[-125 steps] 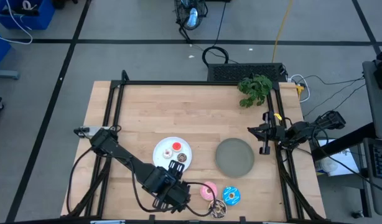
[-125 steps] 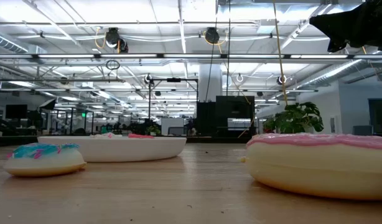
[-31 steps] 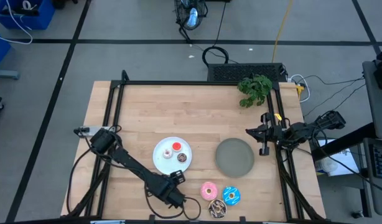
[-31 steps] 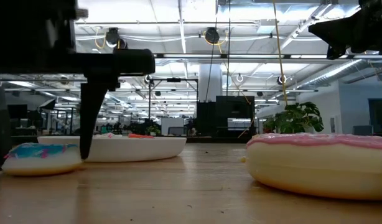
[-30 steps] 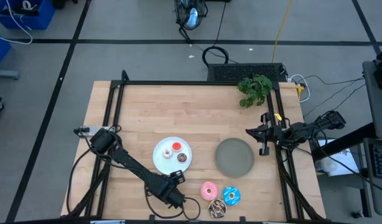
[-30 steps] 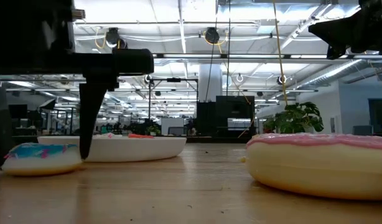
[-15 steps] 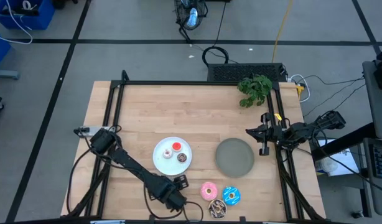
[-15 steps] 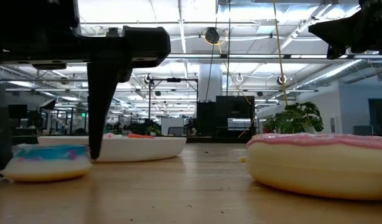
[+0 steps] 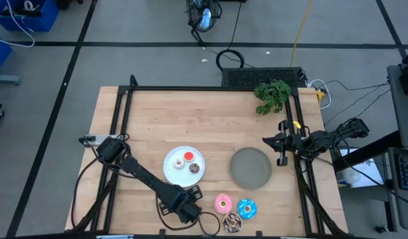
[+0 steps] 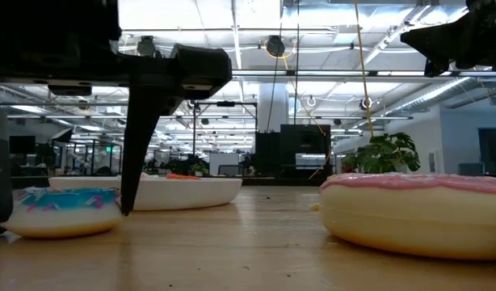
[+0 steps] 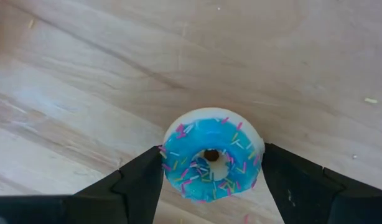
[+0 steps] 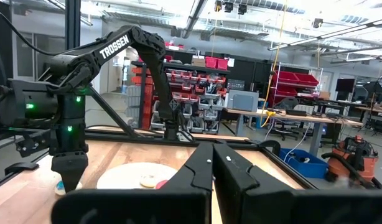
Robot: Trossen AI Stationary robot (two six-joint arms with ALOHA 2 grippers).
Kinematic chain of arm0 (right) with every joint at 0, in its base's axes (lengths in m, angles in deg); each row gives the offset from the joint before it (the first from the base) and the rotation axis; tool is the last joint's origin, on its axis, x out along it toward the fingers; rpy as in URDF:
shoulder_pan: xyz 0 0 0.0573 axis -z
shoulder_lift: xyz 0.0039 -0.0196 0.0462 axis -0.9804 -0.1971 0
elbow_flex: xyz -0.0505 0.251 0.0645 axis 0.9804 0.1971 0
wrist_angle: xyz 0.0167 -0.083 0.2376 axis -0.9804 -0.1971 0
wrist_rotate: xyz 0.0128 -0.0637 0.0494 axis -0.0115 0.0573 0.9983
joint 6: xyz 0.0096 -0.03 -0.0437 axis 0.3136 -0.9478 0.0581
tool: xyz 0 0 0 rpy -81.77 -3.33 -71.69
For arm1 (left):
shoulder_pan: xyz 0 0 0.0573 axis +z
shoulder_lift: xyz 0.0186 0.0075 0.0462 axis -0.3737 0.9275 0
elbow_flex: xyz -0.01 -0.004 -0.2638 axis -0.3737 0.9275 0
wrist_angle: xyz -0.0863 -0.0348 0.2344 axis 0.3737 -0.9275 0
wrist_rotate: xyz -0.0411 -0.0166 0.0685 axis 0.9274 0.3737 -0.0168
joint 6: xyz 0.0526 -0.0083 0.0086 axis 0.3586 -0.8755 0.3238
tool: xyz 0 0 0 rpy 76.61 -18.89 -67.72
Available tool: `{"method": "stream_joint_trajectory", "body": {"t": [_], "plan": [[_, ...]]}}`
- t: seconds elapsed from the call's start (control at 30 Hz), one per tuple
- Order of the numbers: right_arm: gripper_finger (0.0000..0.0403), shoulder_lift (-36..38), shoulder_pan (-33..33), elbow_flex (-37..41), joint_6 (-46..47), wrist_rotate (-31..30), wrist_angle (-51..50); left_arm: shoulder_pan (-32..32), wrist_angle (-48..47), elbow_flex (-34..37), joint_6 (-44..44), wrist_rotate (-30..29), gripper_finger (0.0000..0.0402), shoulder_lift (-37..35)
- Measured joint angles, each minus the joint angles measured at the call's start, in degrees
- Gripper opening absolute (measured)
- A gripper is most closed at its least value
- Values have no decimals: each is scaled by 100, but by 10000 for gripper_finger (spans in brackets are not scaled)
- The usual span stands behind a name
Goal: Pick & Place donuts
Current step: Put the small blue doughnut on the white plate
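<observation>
A tiny blue sprinkled donut (image 11: 209, 163) lies flat on the wooden table near its front edge (image 10: 64, 212). In the high view my left gripper (image 9: 186, 207) hides it. My left gripper (image 11: 211, 155) points down with a finger on each side of it. The tiny red (image 9: 189, 157), brown (image 9: 193, 168) and pink-white (image 9: 179, 162) donuts lie in the white plate (image 9: 169, 157). The larger pink (image 9: 222, 202), blue sprinkled (image 9: 247, 208) and brown (image 9: 232, 223) donuts lie on the table to the right. My right gripper (image 9: 278, 143) waits, shut, at the right edge. My left gripper stands open around the tiny blue donut, one finger on each of two opposite sides. The fingers (image 10: 133, 162) come from above, pointing down. The donut lies flat with its icing up and its underside on the table.
A grey plate (image 9: 250, 167) lies right of the white plate. A green plant (image 9: 272, 95) stands at the far right corner. A black frame runs round the table. Bare wood lies across the far half and the left side.
My left gripper has come down, low over the table. The tiny blue donut between its fingers has slid a little toward the near edge and stays flat on the table.
</observation>
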State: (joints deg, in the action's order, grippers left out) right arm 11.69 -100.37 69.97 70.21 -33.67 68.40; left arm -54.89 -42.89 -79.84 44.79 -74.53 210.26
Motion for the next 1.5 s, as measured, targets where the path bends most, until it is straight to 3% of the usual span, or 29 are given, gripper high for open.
{"method": "stream_joint_trajectory", "body": {"t": [0.17, 0.6, 0.97, 1.13, 1.5], "plan": [[0, 0, 0, 0, 0, 0, 0, 70, 51, 0, -21, 216, 253, 0], [0, 0, 0, 0, 2, 0, 2, 68, 143, -381, -491, 84, 102, 2], [0, 0, 0, -2, 91, 0, 2, 427, -1643, -1443, -1434, -601, 47, -243], [0, 2, 0, -5, 131, 14, 3, 912, -1838, -1083, -1951, -529, 40, -632], [0, 0, 0, -7, 87, 146, 0, 1318, -654, 680, -2171, 182, 42, -1100]]}}
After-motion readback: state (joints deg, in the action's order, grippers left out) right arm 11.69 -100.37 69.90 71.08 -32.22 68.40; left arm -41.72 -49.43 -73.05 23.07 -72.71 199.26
